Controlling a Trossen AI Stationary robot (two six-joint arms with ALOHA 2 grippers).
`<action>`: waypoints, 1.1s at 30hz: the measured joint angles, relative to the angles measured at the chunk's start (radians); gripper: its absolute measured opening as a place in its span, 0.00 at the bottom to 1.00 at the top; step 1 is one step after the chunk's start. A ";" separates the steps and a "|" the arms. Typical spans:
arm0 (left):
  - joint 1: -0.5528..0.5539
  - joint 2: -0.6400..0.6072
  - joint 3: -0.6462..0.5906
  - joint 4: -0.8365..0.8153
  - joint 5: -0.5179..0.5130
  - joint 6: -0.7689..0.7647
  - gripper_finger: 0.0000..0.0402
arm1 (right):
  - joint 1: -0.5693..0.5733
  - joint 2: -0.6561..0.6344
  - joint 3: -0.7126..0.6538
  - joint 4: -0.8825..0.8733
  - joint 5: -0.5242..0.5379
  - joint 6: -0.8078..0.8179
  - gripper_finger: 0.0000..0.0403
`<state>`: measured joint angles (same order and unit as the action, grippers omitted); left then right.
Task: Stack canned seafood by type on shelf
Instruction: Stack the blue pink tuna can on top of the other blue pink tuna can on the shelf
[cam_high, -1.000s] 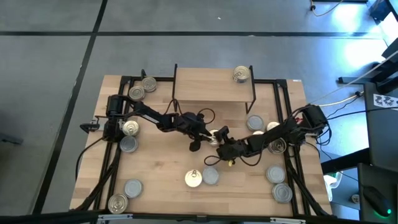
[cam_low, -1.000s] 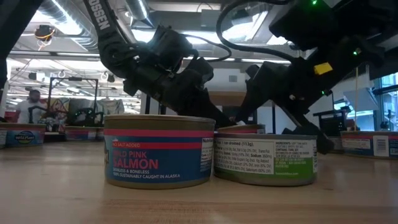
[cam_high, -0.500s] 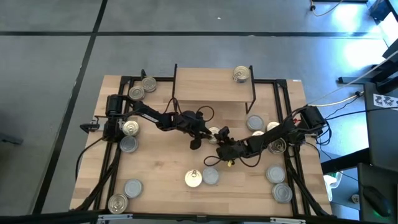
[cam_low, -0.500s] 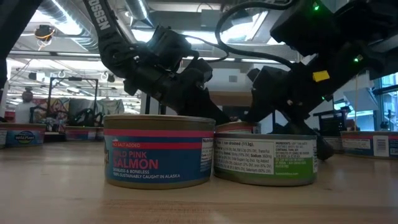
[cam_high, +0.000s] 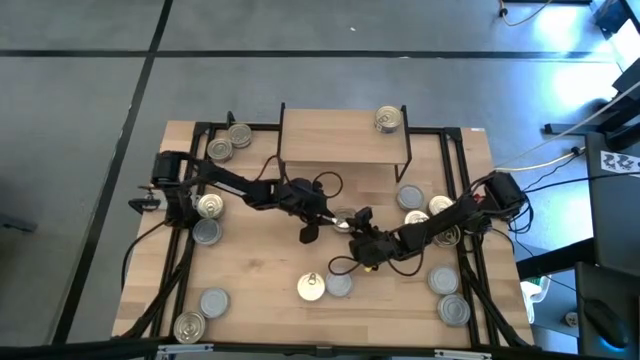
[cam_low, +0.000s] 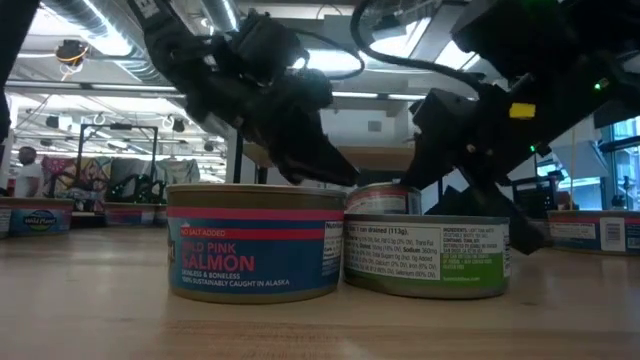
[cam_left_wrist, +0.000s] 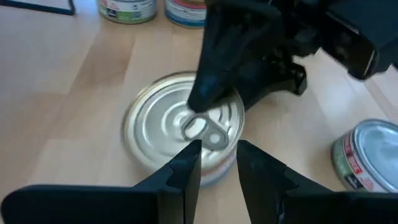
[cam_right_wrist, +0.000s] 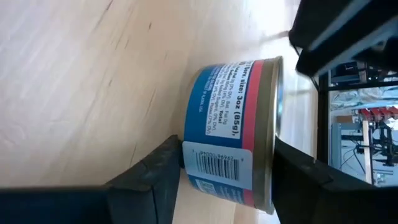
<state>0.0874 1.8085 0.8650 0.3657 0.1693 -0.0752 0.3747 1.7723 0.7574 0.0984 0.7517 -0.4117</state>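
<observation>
The right pincer (cam_high: 357, 222) has just closed across a small can (cam_right_wrist: 239, 158) mid-tabletop, while the left pincer (cam_left_wrist: 219, 163), half-closed at its nine o'clock, holds nothing, so lifting to the shelf (cam_high: 340, 137) looks next.

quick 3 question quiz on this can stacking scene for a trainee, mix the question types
1. True or false: the shelf carries three cans.
2. What holds the blue-labelled can? A: a person's hand. B: the right gripper. C: nothing.
3. Fill in: the gripped can's lid has a pull ____.

Key: 1 false, only one can stands on it. 2 B, its fingers press both sides. 3 tab.
</observation>
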 joint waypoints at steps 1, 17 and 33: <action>0.001 -0.017 0.000 -0.029 -0.009 0.004 0.25 | 0.003 -0.007 0.000 -0.009 0.001 0.016 0.48; -0.048 -0.057 0.003 -0.148 -0.086 0.061 0.25 | 0.003 -0.025 0.002 -0.030 -0.018 0.105 0.48; -0.076 -0.057 0.004 -0.220 -0.107 0.123 0.25 | 0.004 -0.029 0.004 -0.045 -0.026 0.140 0.48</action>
<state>0.0117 1.7518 0.8688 0.1454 0.0620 0.0480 0.3786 1.7435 0.7612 0.0536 0.7261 -0.2714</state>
